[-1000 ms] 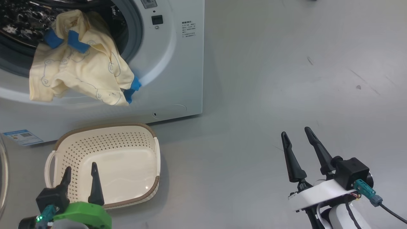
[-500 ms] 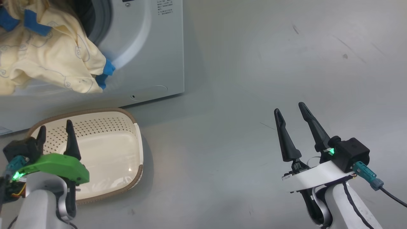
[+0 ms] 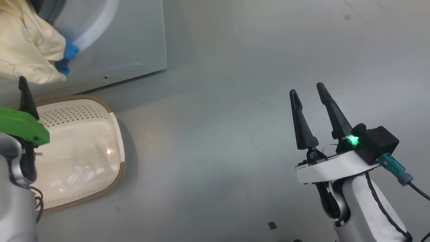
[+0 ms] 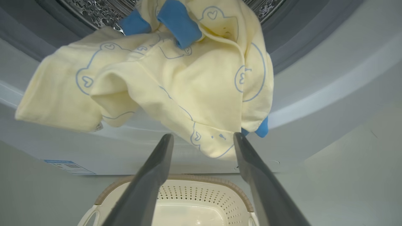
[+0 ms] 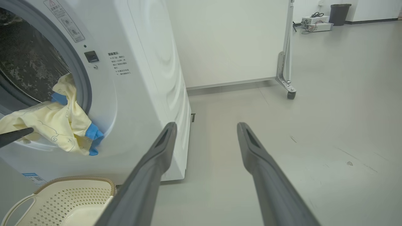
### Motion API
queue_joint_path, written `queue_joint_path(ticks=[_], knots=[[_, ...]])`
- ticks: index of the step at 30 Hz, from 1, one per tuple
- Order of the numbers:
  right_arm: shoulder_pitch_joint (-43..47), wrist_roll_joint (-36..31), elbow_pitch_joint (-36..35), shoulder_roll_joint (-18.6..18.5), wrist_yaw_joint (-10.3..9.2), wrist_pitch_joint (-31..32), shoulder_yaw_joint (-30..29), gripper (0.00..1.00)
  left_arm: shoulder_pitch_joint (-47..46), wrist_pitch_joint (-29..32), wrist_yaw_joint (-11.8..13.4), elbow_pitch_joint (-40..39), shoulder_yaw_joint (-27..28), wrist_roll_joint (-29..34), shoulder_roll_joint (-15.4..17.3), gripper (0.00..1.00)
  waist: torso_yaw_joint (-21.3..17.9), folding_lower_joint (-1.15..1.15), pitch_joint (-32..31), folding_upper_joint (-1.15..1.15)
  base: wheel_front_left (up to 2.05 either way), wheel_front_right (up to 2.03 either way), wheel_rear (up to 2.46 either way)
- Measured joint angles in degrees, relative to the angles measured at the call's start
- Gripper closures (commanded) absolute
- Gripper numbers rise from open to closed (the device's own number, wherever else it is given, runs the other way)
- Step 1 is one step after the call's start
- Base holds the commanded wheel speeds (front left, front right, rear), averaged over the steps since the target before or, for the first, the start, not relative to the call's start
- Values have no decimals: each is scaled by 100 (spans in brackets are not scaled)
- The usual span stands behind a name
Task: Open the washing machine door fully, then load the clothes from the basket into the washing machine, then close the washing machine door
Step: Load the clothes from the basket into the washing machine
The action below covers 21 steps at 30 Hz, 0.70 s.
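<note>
Clothes (image 4: 176, 88) — halfway inside washing machine (image 5: 141, 78)

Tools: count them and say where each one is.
2. The left tool, open, points at the clothes hanging from the washing machine, above the basket; the right tool, open, hovers over the floor to the machine's right.

Head looks downward; both wrists face the washing machine (image 5: 141, 94).

You have bare floor (image 3: 215, 134) to the right of the washing machine (image 5: 141, 94). The clothes (image 4: 176, 84) drape over the lower lip of its mouth and block the low way in; above them the drum (image 5: 28, 72) seems free, though little shows. The basket (image 3: 74, 112) fills the floor just below.
</note>
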Motion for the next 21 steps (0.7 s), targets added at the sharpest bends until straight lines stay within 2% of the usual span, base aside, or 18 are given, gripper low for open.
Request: queue_joint_path(ticks=[10,18,19,20,21], knots=[[-250,109,-15,63,-1,0,30,0,-617,361,121,552,179,27,461,0,-339,0,513,0,0,0,0],[-340,147,36,79,0,0,31,0,-1048,465,179,811,332,48,665,0,-508,0,686,0,0,0,0],[-340,147,42,79,0,0,26,0,-1096,471,179,824,334,48,669,24,-515,0,693,0,0,0,0],[-340,147,48,80,0,-1,24,0,-1141,501,179,832,326,49,682,77,-520,0,697,0,0,0,0],[-340,148,59,81,0,0,21,0,-1176,524,179,840,319,49,697,100,-522,0,700,0,0,0,0]])
